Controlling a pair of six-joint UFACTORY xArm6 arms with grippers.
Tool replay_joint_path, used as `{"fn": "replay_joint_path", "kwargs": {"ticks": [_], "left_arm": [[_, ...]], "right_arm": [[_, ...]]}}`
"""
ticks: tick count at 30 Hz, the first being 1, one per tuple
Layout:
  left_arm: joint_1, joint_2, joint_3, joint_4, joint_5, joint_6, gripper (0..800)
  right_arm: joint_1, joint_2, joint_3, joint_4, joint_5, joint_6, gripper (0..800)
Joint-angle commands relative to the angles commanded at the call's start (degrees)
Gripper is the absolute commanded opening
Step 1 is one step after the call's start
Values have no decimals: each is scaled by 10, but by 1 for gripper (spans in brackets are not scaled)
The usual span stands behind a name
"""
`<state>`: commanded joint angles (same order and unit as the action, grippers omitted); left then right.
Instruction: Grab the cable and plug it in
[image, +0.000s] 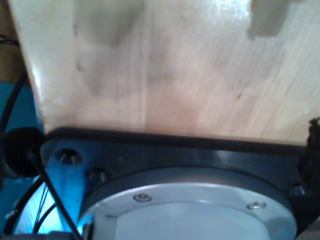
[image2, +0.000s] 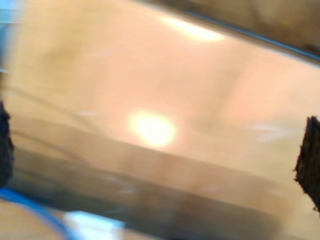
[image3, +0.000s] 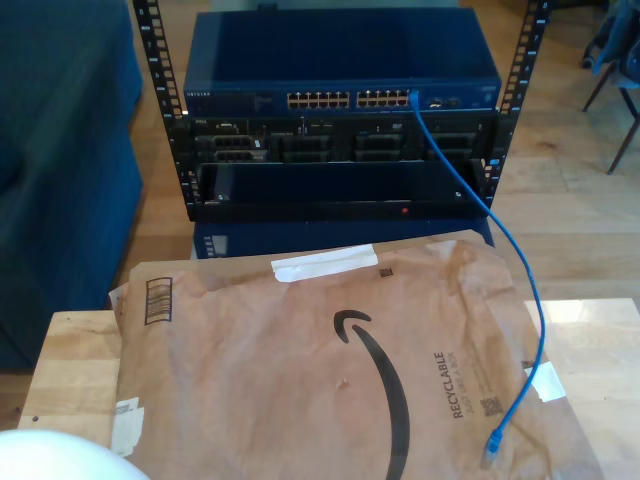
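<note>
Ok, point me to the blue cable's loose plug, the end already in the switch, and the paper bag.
loose plug (image3: 492, 447), exterior view, tip of the cable lying on the bag
plugged end (image3: 413, 97), exterior view, where the cable enters the switch port
paper bag (image3: 300, 370), exterior view, bare brown face beside the printed arrow

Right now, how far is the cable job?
One end of the cable already sits in a port on the switch. Nothing is in hand. The free plug lies on the paper mailer; grabbing and plugging it remain.
</note>
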<state>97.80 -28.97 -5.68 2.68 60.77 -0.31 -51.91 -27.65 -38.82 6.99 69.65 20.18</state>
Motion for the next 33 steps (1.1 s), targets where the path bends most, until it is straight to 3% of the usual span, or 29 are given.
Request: {"fn": "replay_joint_path", "kwargs": {"ticks": [5,9,14,22,33], "left_arm": [[0,0,0,0,0,0,800],[0,0,0,0,0,0,800],[0,0,0,0,0,0,800],[0,0,0,0,0,0,800],[0,0,0,0,0,0,800]], "right_arm": [[-135,-85,117,-22,1,-133,790],[-208,-131,190,-30,-2,-191,790],[-268,-139,251,-64,-21,-196,790],[-296,-139,354,-63,-142,-194,790],[-321,-127,405,-62,-243,-194,797]]}}
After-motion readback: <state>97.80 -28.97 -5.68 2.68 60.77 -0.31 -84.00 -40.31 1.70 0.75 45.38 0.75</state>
